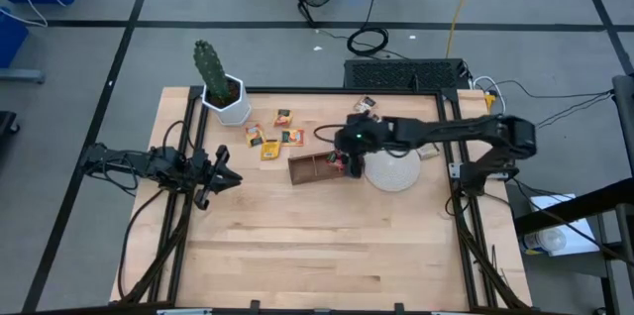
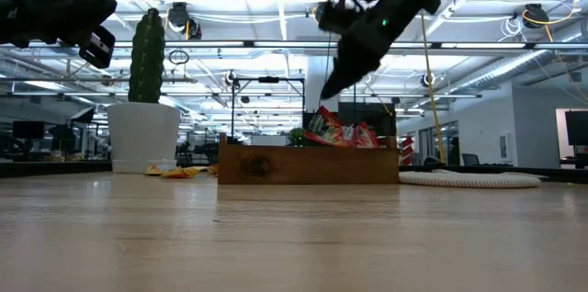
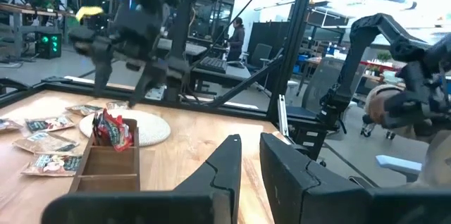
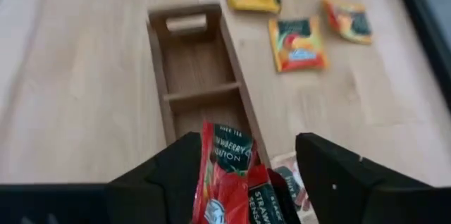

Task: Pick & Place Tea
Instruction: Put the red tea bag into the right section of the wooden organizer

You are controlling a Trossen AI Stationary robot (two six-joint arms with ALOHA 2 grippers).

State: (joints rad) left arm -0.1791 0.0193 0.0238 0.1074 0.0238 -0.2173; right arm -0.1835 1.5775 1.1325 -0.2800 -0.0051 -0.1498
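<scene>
My right gripper point(image 1: 345, 159) hangs open over the right end of the brown wooden tray point(image 1: 312, 168). In the right wrist view its fingers stand on either side of red tea sachets point(image 4: 229, 175) that stand upright in the tray's end compartment. The low view shows the fingertips point(image 2: 335, 85) just above those sachets point(image 2: 342, 132), clear of them. The tray's other two compartments point(image 4: 190, 69) are bare. More yellow-orange and red sachets point(image 1: 269, 147) lie flat on the table beyond the tray. My left gripper point(image 1: 226, 168) waits at the table's left edge, open by a narrow gap point(image 3: 250, 146).
A round whitish disc point(image 1: 394, 171) lies right of the tray, under the right arm. A cactus in a white pot point(image 1: 223, 92) stands at the far left. A few sachets point(image 1: 365, 105) lie near the far edge. The near half of the table is bare wood.
</scene>
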